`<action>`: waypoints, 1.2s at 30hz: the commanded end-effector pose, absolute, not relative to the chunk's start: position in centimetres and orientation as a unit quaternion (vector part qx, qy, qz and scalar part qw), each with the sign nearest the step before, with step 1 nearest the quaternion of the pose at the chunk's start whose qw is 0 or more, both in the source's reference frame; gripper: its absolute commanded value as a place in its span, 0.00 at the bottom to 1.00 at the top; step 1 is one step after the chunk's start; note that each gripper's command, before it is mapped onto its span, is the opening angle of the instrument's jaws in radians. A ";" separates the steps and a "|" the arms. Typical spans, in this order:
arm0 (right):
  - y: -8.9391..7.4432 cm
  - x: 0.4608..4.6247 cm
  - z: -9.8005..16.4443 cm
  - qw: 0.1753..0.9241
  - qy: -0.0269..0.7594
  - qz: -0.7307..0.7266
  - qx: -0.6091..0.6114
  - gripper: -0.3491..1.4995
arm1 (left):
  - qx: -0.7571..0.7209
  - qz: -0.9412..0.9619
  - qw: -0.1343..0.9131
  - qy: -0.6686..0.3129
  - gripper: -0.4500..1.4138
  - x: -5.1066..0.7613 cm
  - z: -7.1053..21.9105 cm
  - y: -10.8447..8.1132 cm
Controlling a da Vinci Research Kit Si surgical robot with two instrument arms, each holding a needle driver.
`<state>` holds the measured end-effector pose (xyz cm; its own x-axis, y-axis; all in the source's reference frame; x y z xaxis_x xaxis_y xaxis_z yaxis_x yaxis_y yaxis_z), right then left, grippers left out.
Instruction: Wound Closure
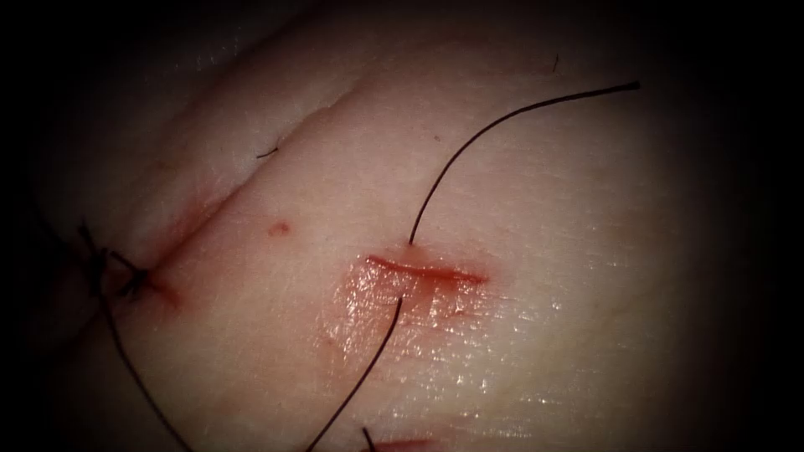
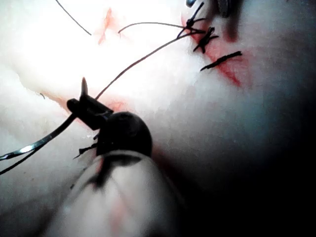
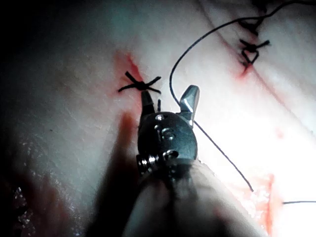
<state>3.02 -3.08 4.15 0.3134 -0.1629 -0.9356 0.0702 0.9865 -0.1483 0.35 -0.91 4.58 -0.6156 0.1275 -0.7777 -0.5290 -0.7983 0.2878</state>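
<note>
The cut (image 1: pixel 427 272) lies at the middle of the tissue (image 1: pixel 544 251), wet with red fluid. Thread (image 1: pixel 469 138) enters just above the cut and arcs up to the right. A second strand (image 1: pixel 360 381) leaves below the cut and runs down to the left. My left tool (image 2: pixel 81 106) is shut on the shiny curved needle (image 2: pixel 29 146), near its pointed tip, above the tissue and not in it. Thread (image 2: pixel 143 58) trails past there toward the tied stitches (image 2: pixel 205 39). My right tool (image 3: pixel 168 101) stands open beside a knotted stitch (image 3: pixel 140 85), holding nothing; thread (image 3: pixel 173 74) curves past one jaw.
A tied knot (image 1: pixel 126 276) with dark thread ends sits at the left end of an older closed line. A small red spot (image 1: pixel 279 227) marks the tissue left of the cut. Another stitch (image 3: pixel 252 48) lies further along.
</note>
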 end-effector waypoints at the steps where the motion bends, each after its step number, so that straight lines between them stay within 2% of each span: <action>1: -3.0 3.01 4.3 0.810 0.581 -0.063 -0.044 0.90 | -0.393 0.864 0.186 0.256 0.00 0.32 4.6 -0.9; 10: -2.6 2.79 4.5 0.818 0.569 -0.045 -0.071 0.92 | -0.372 0.871 0.169 0.273 0.00 0.34 4.7 -0.9; 20: -2.5 2.86 5.0 0.827 0.548 -0.067 -0.109 0.94 | -0.375 0.869 0.169 0.274 0.00 0.20 4.8 -0.8; 26: -2.4 2.88 5.3 0.836 0.532 -0.074 -0.114 0.93 | -0.377 0.869 0.165 0.273 0.00 0.20 4.8 -0.9; 27: -2.4 2.88 5.4 0.836 0.532 -0.074 -0.115 0.89 | -0.378 0.869 0.164 0.273 0.00 0.20 4.8 -0.9; 28: -2.4 2.87 5.4 0.836 0.531 -0.075 -0.115 0.74 | -0.379 0.869 0.164 0.273 0.00 0.19 4.8 -0.9; 30: -2.4 2.85 5.4 0.838 0.528 -0.082 -0.112 0.30 | -0.381 0.868 0.163 0.272 0.00 0.17 4.8 -0.9; 31: -2.4 2.84 5.4 0.839 0.525 -0.090 -0.106 0.00 | -0.383 0.868 0.162 0.272 0.00 0.16 4.8 -0.9; 36: -2.5 2.79 5.3 0.836 0.529 -0.114 -0.090 0.00 | -0.384 0.870 0.154 0.270 0.00 0.09 4.9 -0.9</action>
